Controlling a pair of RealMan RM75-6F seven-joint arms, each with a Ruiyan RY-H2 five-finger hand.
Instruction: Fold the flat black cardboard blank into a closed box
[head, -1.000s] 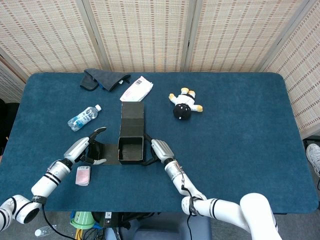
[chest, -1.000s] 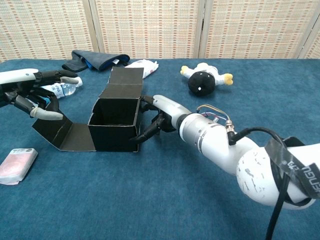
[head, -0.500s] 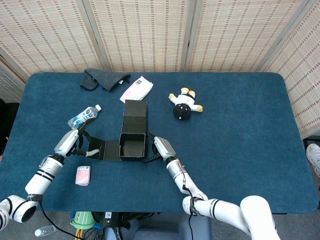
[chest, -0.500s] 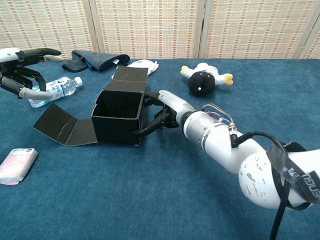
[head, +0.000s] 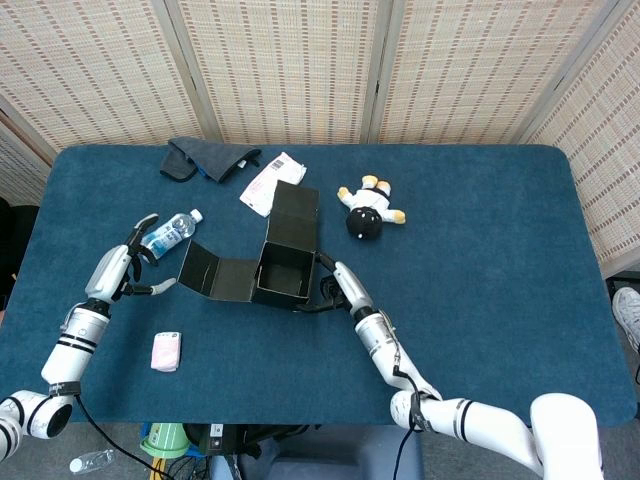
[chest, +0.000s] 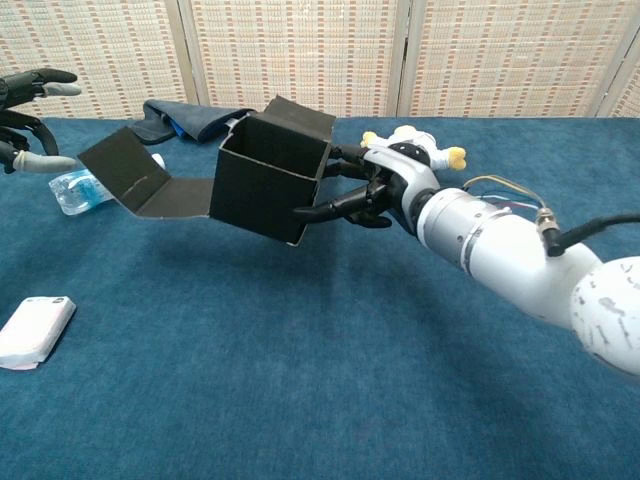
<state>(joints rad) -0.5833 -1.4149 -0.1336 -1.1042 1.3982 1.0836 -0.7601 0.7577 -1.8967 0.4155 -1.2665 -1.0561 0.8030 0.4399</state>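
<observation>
The black cardboard box (head: 282, 272) (chest: 268, 176) is half-formed, open on top and lifted off the table, tilted. One long flap (head: 207, 275) (chest: 135, 178) sticks out to the left and another flap (head: 295, 213) stands up at the back. My right hand (head: 333, 285) (chest: 375, 187) grips the box's right wall. My left hand (head: 128, 266) (chest: 25, 121) hovers at the far left with fingers spread, apart from the flap and holding nothing.
A water bottle (head: 168, 232) (chest: 80, 189) lies just behind the left flap. A pink-white packet (head: 166, 351) (chest: 33, 331) lies near the front left. A dark cloth (head: 205, 158), a white pouch (head: 268, 182) and a plush toy (head: 370, 208) sit at the back.
My right hand has lifted the box off the table and turned it, carrying it back and to the right. My left hand drew away from the left flap, to the left.
</observation>
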